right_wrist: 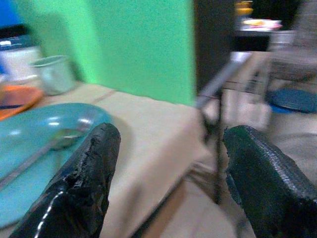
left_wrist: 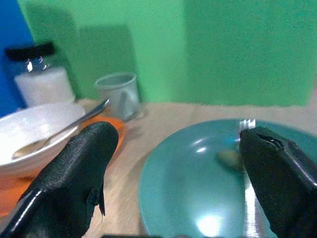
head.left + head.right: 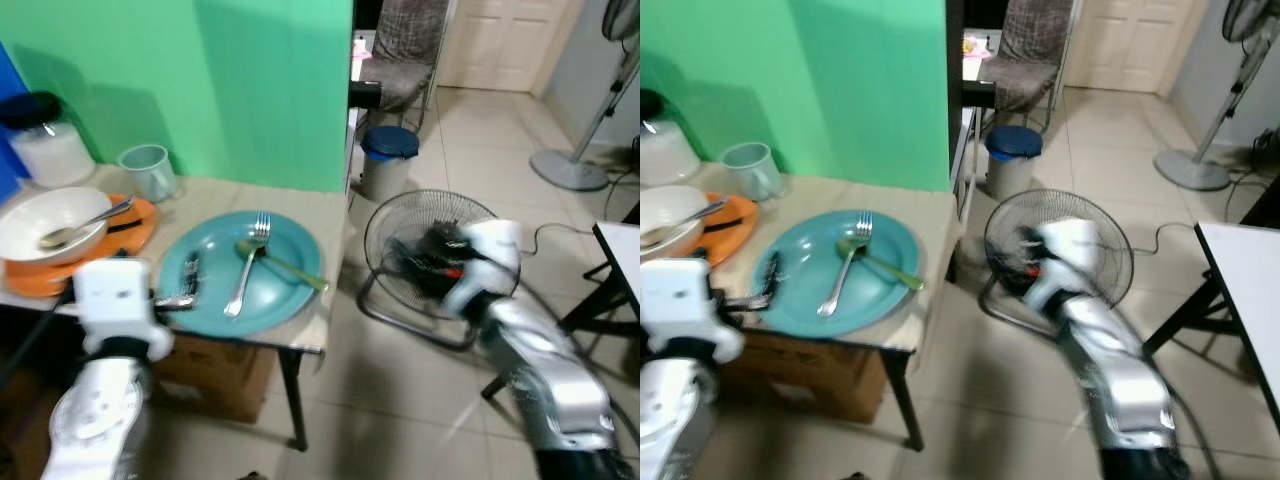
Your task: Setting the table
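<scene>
Left eye view: a metal fork lies on the teal plate on the worktop, light, stiff, likely slippery; its handle looks the best hold. Left gripper and right gripper both have fingers spread, empty.

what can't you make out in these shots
- Right gripper: motion-blurred in the eye views, in front of the floor fan.
- Jar: cut off by the right eye view's edge.
- Part of the teal plate: hidden by the left gripper's finger.
</scene>
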You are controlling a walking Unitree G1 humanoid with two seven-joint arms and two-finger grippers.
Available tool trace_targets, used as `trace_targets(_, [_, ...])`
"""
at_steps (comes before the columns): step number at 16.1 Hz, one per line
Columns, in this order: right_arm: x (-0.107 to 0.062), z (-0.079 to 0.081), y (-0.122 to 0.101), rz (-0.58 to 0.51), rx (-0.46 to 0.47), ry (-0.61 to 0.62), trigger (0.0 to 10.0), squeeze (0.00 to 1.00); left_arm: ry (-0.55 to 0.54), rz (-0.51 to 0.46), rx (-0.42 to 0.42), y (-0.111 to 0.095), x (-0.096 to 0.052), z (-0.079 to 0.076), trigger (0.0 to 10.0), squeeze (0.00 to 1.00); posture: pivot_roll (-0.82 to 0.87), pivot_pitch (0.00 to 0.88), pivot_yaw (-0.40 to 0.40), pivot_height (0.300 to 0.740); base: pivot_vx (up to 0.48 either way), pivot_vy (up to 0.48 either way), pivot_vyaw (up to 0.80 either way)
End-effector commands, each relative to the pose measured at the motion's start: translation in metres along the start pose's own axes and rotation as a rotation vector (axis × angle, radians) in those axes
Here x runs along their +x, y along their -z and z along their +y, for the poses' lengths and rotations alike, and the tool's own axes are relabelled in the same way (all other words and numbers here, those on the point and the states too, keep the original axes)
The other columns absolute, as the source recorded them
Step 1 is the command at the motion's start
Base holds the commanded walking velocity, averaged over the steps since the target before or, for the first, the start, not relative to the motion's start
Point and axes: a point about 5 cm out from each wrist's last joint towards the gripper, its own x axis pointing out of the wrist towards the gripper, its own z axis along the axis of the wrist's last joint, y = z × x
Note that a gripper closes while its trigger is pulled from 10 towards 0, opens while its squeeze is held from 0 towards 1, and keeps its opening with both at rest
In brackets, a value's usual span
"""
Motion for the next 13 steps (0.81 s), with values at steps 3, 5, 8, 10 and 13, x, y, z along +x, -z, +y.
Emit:
trace_targets(3, [-0.005, -0.007, 0.002, 0.026, 0.017, -0.006, 10.0, 0.0, 0.023, 0.022, 0.019, -0.004, -0.001, -0.003, 10.0, 0.0, -0.04, 0.007, -0.002, 0.74, 0.0, 0.0, 0.0])
trace_targets(5, [-0.003, -0.005, -0.003, 0.028, 0.017, -0.065, 10.0, 0.0, 0.035, 0.065, -0.013, -0.006, 0.008, 0.001, 10.0, 0.0, -0.03, 0.008, -0.004, 0.74, 0.0, 0.0, 0.0])
trace_targets(8, [-0.001, -0.009, -0.009, 0.03, 0.015, -0.114, 10.0, 0.0, 0.137, 0.119, -0.057, -0.01, 0.03, 0.004, 10.0, 0.0, -0.03, 0.008, -0.012, 0.74, 0.0, 0.0, 0.0])
trace_targets(10, [0.0, -0.01, -0.012, 0.042, 0.019, -0.142, 10.0, 0.0, 0.207, 0.187, -0.09, -0.008, 0.04, 0.004, 10.0, 0.0, -0.03, 0.006, -0.018, 0.74, 0.0, 0.0, 0.0])
trace_targets(13, [-0.002, -0.004, -0.016, 0.065, -0.009, -0.26, 10.0, 0.0, 0.275, 0.296, -0.082, 0.001, 0.054, 0.008, 10.0, 0.0, -0.03, 0.002, -0.015, 0.74, 0.0, 0.0, 0.0])
